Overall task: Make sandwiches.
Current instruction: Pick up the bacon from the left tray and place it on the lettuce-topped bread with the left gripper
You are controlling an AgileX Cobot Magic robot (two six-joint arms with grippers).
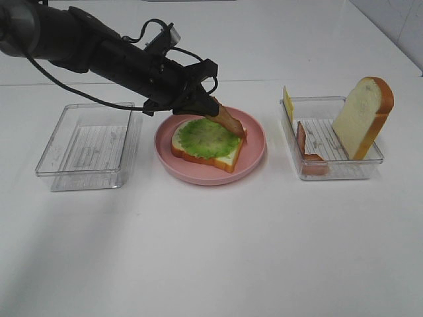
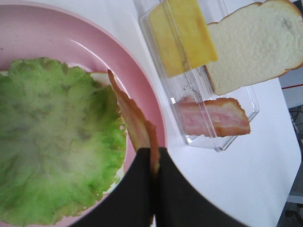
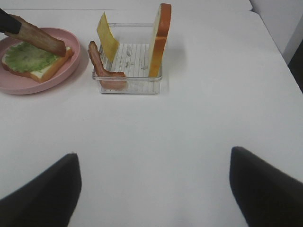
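The plate [image 1: 256,150], bearing bread [image 1: 225,160] under lettuce [image 1: 206,137], lies between left tray [image 1: 45,157] and right tray [image 1: 337,169].

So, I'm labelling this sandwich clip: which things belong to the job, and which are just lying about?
Job: lettuce-topped bread, bacon strip in the left tool, spare bacon, cheese, upright bread slice.
Just holders or idle: pink plate, right tray, left tray.
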